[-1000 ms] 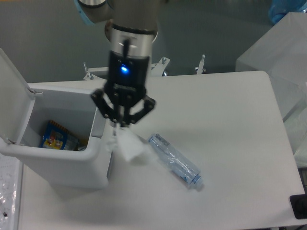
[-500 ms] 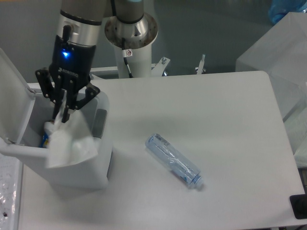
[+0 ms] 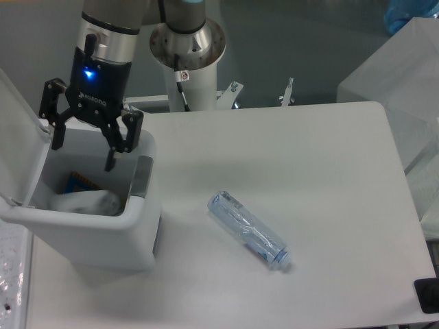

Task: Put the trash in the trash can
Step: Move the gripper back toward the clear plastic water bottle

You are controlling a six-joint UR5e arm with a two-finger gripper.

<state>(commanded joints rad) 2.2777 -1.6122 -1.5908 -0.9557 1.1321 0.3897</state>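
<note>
My gripper (image 3: 84, 151) hangs open over the white trash can (image 3: 103, 236) at the left, with nothing between its fingers. Inside the can lies the crumpled white tissue (image 3: 86, 203), beside a blue-yellow printed packet (image 3: 81, 184). The can's lid (image 3: 17, 133) stands flipped up at the far left, and a grey latch tab (image 3: 141, 177) sits on the right rim. The crushed clear plastic bottle (image 3: 248, 230) lies on the table to the right of the can, its white cap end pointing to the lower right.
The arm's base (image 3: 186, 51) rises behind the table's far edge. A translucent box (image 3: 398, 75) stands at the right, past the table's corner. A small dark object (image 3: 428, 296) shows at the lower right edge.
The gripper carried the tissue left from beside the bottle to over the can, then opened. The tissue has dropped into the can.
</note>
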